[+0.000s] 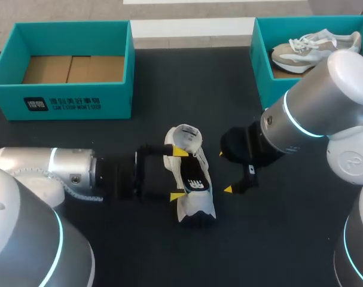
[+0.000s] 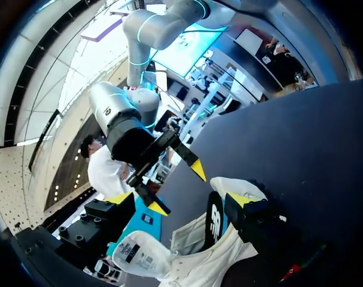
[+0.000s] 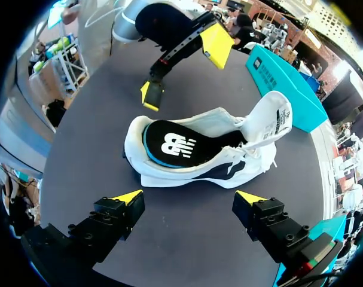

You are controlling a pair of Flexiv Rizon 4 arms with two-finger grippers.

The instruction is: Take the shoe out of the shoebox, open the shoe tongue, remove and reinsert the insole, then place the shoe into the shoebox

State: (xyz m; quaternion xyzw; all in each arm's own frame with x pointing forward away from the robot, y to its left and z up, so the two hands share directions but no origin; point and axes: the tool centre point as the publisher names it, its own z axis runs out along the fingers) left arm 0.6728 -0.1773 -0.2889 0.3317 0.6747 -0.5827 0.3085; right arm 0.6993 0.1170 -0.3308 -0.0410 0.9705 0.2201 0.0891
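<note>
White shoe (image 1: 191,179) on the black table (image 1: 169,95), near its middle, heel end toward the robot. Its tongue (image 3: 275,118) is folded open at the far end, and the black insole (image 3: 180,145) with a white mark shows inside the opening. Left gripper (image 1: 179,173): comes in from the left, with its fingers spread wide, one yellow tip near the tongue end and the other near the middle of the shoe's left side. It is clamped on nothing, and the right wrist view shows a strip of table between the nearer tip and the shoe. Right gripper (image 1: 224,172): just beside the shoe on its right, with its fingers also apart and empty. The shoe lies ahead of its tips, not between them, with the opening turned toward it. The two grippers face each other across the shoe, and each arm's fingers stand on the far side of it from the other. Teal shoebox (image 1: 61,98): at the far left of the table, well apart from the shoe, with a bare brown cardboard floor. Second teal box (image 1: 262,66): at the far right, holding a beige and white sneaker (image 1: 316,46) and partly hidden behind the right arm.
</note>
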